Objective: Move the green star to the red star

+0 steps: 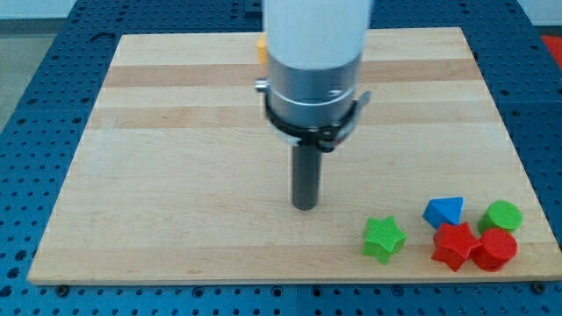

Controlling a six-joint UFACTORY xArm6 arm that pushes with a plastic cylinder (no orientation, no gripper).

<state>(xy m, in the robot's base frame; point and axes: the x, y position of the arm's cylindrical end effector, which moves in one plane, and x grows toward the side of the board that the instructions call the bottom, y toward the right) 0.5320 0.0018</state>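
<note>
While my tip (305, 206) rests bare on the surface (176, 175), gripping nothing, up-left of the green star (384, 239), a careless rightward push could scatter the red star (453, 246) and what seems a red cylinder (496, 249).

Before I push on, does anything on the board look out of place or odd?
Nothing odd. My tip is up-left of the green star, which lies flat, apart from the red star. An orange block peeks from behind the arm.
</note>
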